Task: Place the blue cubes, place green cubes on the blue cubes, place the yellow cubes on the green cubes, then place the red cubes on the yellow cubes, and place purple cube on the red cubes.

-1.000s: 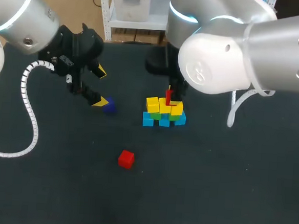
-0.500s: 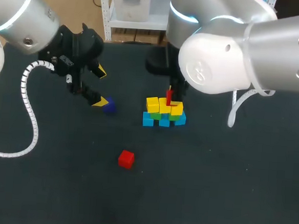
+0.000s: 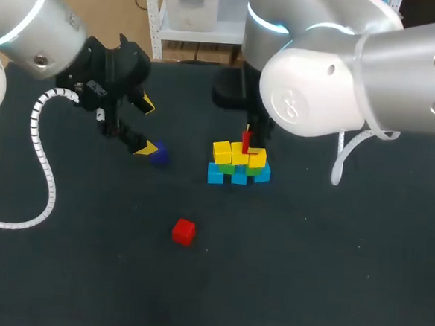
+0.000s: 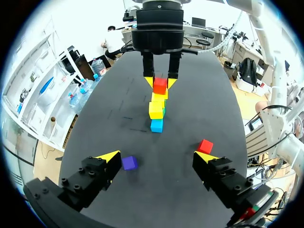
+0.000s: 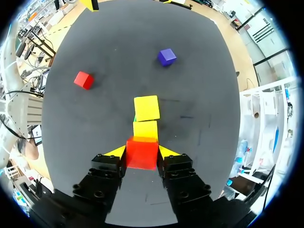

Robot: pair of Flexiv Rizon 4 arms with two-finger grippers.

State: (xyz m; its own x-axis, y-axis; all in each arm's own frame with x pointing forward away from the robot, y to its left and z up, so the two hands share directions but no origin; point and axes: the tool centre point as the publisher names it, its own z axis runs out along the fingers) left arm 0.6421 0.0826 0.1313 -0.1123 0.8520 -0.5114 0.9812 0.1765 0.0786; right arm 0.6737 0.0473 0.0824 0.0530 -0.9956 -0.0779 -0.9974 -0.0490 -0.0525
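clasping red cube (image 5: 141, 154), right hand (image 5: 141, 151)

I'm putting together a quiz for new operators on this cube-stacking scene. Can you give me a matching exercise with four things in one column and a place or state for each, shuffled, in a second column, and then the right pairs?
Column 1
1. left gripper
2. right gripper
3. purple cube
4. blue cubes

Column 2
A. lowest layer, resting on the table
B. open, holding nothing
C. shut on a red cube over the yellow cubes
D. lying on the table apart from the other cubes

Pairs: 1-B, 2-C, 3-D, 4-A
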